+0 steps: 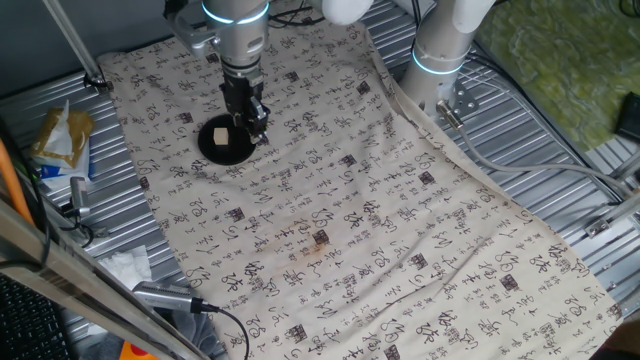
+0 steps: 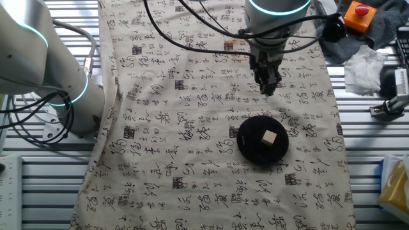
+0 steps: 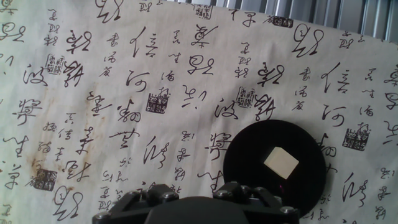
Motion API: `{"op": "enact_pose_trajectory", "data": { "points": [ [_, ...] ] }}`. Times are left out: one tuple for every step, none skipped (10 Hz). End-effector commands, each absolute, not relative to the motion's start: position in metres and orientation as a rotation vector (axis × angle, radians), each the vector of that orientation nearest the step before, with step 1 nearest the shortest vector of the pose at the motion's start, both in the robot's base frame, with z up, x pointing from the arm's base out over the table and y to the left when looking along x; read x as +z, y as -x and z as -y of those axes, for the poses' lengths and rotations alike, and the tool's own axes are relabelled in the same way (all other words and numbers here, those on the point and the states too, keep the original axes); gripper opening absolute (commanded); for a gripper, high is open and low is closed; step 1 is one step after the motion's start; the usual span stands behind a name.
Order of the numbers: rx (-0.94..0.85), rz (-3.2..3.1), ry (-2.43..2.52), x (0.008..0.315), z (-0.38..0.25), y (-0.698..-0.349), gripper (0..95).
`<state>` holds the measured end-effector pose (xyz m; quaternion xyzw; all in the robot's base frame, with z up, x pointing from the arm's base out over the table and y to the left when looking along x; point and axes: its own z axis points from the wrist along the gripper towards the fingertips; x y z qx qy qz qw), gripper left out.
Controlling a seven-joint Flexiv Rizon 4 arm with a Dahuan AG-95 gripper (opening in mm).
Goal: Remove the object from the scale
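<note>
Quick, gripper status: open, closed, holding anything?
Gripper: empty, partly open; small tan wooden cube sits untouched on the round black disc scale.

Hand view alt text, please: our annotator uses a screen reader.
A small tan cube sits on a round black scale at lower right, on a cream cloth printed with black calligraphy. The gripper's dark body fills the bottom edge, left of the cube, not touching it.

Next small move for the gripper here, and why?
Probably shift the gripper sideways until it is centred over the wooden cube, before descending. The cube sits on the black disc scale, untouched. In the other fixed view the fingertips hang short of the disc, over the cloth, and the hand view shows the cube off to the right of centre. The jaws are partly open.
</note>
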<state>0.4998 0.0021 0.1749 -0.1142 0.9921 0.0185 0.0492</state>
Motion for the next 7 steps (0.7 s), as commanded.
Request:
{"op": "enact_pose_trajectory", "data": {
  "points": [
    [0.050,-3.019,0.355,0.1745,-0.0020,-0.4998,38.0],
    [0.047,-3.017,0.361,0.1745,-0.0020,-0.4998,38.0],
    [0.044,-3.015,0.370,0.1745,-0.0020,-0.4998,38.0],
    [0.043,-3.014,0.371,0.1745,-0.0020,-0.4998,38.0],
    [0.043,-3.014,0.371,0.1745,-0.0020,-0.4999,38.0],
    [0.031,-3.008,0.400,0.1745,-0.0020,-0.5000,38.0],
    [0.006,-3.003,0.431,0.1745,-0.0020,-0.5000,38.0]
  ]
}}
